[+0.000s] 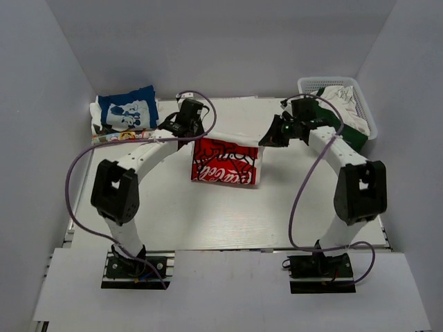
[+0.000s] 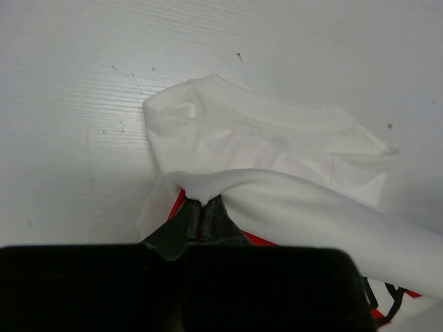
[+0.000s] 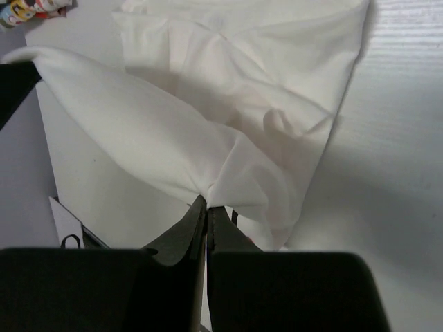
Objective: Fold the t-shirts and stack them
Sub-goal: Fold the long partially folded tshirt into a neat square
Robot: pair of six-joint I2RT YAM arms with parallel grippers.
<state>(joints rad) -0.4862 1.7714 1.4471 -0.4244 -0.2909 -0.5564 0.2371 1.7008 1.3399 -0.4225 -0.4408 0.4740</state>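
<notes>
Counting now: two arms, left arm (image 1: 138, 155) and right arm (image 1: 339, 155), so two grippers, left gripper (image 2: 203, 205) and right gripper (image 3: 207, 206). One white Coca-Cola shirt (image 1: 225, 164) mid-table. Back and left of it, one blue shirt (image 1: 127, 111) tops a pile (layers beneath too bunched to count). Back and right of it, one basket (image 1: 325, 81) holding two visible cloths: one white printed cloth (image 1: 342, 97), one green cloth (image 1: 353, 121).

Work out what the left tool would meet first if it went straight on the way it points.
Probably the white shirt: the left tool pinches a fold, and more cloth lies just ahead on the table.
</notes>
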